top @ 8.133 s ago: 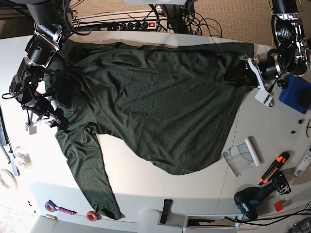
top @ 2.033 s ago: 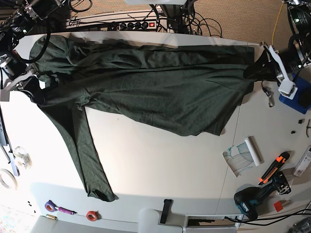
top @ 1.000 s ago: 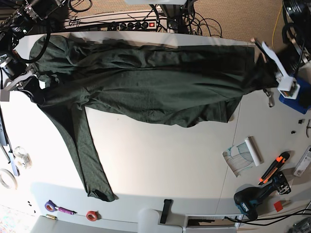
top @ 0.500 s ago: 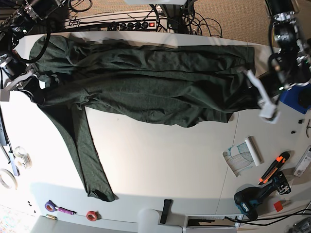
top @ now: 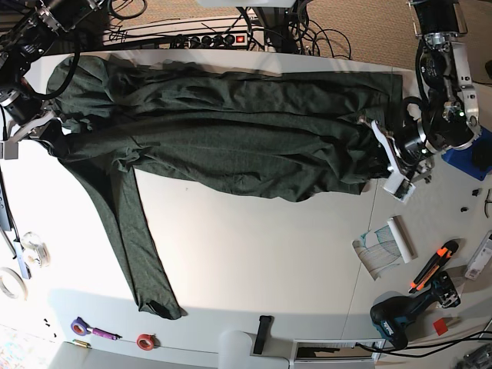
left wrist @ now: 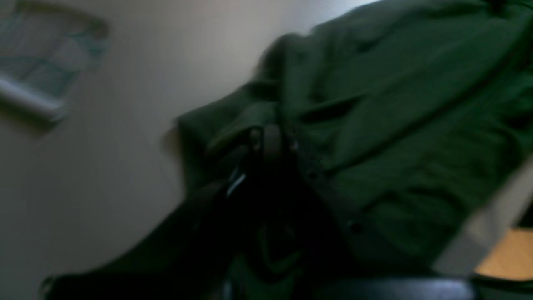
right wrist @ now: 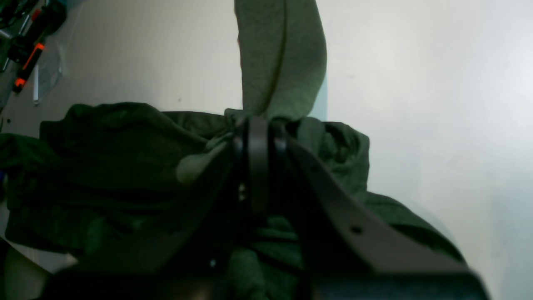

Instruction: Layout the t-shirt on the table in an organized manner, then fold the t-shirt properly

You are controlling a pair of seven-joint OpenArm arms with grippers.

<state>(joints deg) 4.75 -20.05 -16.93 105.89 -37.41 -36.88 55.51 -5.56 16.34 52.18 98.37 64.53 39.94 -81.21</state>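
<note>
left jaws: pinching the t-shirt hem, right of frame; wrist view blurred
right jaws: clamped on cloth by the sleeve, left edge, raised
change: left arm has swung the hem across above the bench
shirt: narrow bunched band, upper frame
meaning: layout unfinished, body needs spreading

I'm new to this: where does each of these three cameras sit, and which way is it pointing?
Base: overhead, looking down on the table and the t-shirt; left arm and right arm show at the edges.
Left wrist: on the left arm, looking along the left pincer at the t-shirt's bunched edge; blurred.
Right wrist: on the right arm, looking along the right pincer, shut on cloth.
Shared: each wrist view sees one end of the t-shirt; the base view shows both.
</note>
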